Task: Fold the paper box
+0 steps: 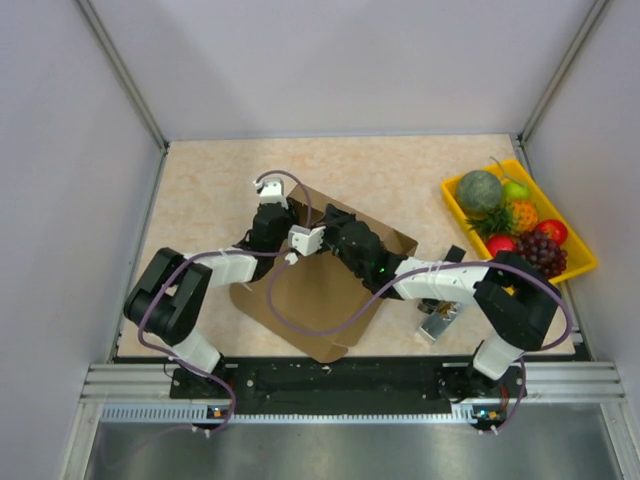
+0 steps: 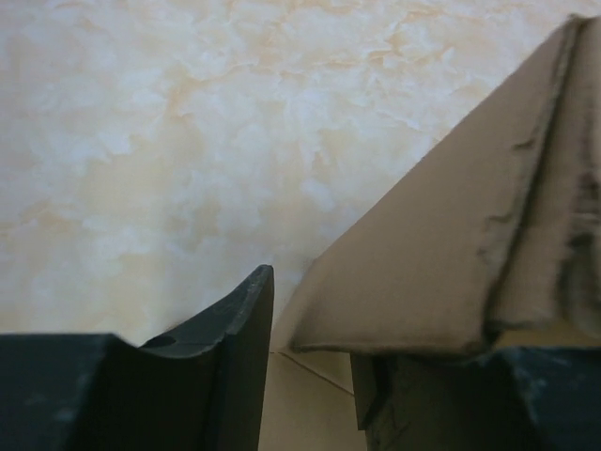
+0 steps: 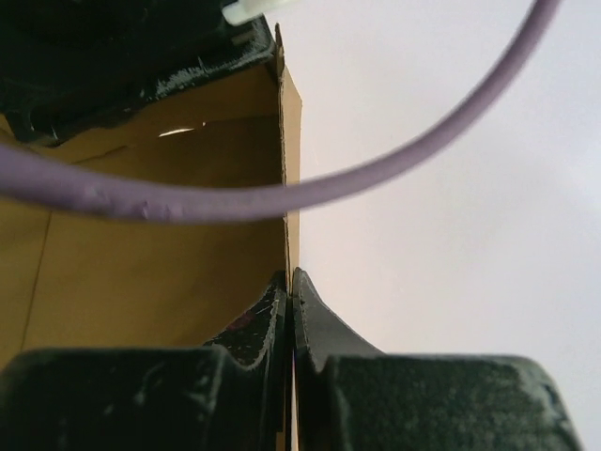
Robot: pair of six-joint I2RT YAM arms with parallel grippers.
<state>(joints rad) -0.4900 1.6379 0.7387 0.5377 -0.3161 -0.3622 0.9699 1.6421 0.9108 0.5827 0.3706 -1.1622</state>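
The paper box (image 1: 315,300) is brown cardboard, half raised in the middle of the table, with a wall standing along its far side. My left gripper (image 1: 290,216) hovers over the far left corner. In the left wrist view its jaws stand apart (image 2: 312,362). A cardboard flap (image 2: 451,235) lies over the right finger, and nothing is pinched between them. My right gripper (image 1: 338,238) reaches in from the right. It is shut (image 3: 292,282) on the thin upright edge of the box wall (image 3: 141,263).
A yellow tray (image 1: 583,255) of fruit stands at the right rear of the table. A small silvery object (image 1: 437,322) lies under the right forearm. A purple cable (image 3: 282,197) arcs across the right wrist view. Grey walls enclose the table.
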